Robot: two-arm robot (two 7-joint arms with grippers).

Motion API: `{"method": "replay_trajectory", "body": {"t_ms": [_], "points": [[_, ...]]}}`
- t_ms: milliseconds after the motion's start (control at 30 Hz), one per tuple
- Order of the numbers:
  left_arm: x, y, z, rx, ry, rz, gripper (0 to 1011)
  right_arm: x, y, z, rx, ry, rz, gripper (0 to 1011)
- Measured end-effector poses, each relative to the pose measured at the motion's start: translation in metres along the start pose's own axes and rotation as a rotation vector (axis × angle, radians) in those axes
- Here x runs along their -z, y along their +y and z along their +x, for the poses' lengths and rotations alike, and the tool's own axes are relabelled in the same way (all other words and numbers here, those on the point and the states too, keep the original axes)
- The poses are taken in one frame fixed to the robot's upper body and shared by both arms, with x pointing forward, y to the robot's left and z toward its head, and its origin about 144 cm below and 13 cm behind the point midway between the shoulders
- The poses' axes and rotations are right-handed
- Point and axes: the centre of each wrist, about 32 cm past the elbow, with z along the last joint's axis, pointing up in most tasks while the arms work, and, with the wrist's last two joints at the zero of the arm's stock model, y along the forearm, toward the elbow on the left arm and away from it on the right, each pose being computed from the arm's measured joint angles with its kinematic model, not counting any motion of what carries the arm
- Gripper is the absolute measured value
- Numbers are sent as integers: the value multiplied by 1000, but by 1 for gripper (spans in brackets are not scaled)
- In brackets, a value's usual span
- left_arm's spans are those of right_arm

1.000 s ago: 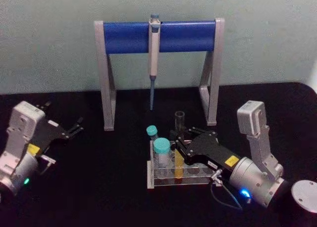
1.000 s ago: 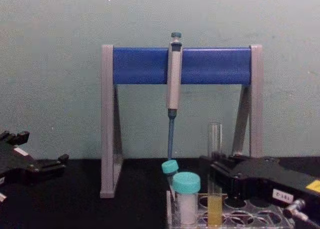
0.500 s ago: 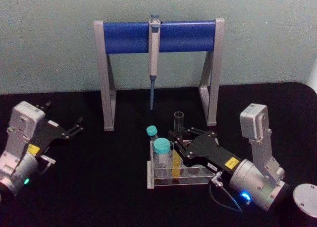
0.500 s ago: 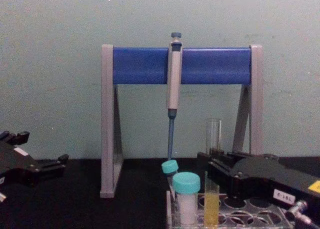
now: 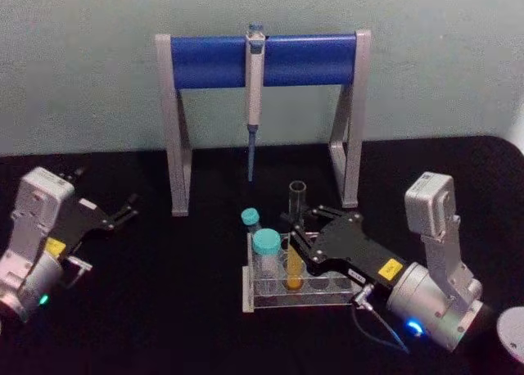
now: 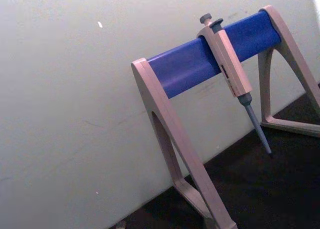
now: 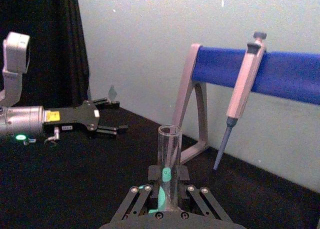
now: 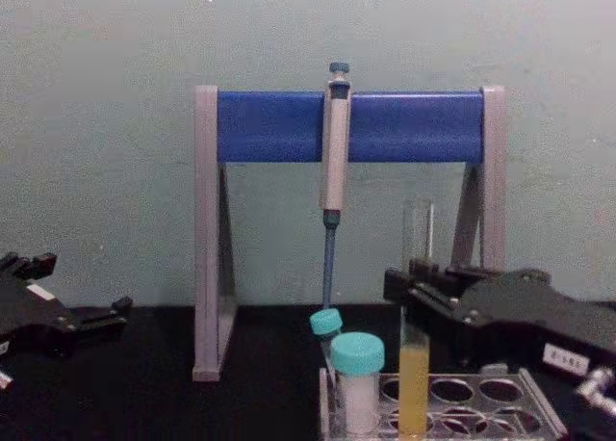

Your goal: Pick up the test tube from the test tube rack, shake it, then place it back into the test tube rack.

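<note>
Clamps the right gripper point(image 5: 297, 234) shut on the test tube point(image 8: 414, 364), lower end down in a hole of the test tube rack point(image 8: 476, 407). Risks catching the hole's rim on a tilted lift, or slopping liquid from the uncapped mouth if shaken hard. Rests the left gripper point(image 5: 123, 210), fingers spread, well off to the left.

It looked like a laboratory: a grey-blue pipette point(image 5: 255, 88) hung on a grey-and-blue stand point(image 5: 205, 61), and a clear test tube rack point(image 8: 541, 414) carried teal-capped vials point(image 5: 267, 256) and a glass test tube point(image 8: 415, 297) of yellow-orange liquid, on a black desk point(image 5: 164, 309) before a plain pale wall point(image 5: 82, 64).
</note>
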Motion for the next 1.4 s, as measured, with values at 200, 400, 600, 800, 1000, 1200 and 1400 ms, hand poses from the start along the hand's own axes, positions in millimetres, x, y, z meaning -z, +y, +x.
{"method": "replay_trajectory", "body": {"t_ms": [200,400,600,800,1000,1200,1400], "points": [[0,0,0,0,0,0,1001,-14,-2,0,2,-29,28,225],[0,0,0,0,0,0,1001,-28,-3,3,6,-52,65,225],[0,0,0,0,0,0,1001,-40,2,11,24,-71,104,225],[0,0,0,0,0,0,1001,-44,10,20,47,-76,113,225],[0,0,0,0,0,0,1001,-44,19,29,69,-71,116,225],[0,0,0,0,0,0,1001,-43,25,34,83,-66,117,225],[0,0,0,0,0,0,1001,-42,27,36,87,-66,113,225]]}}
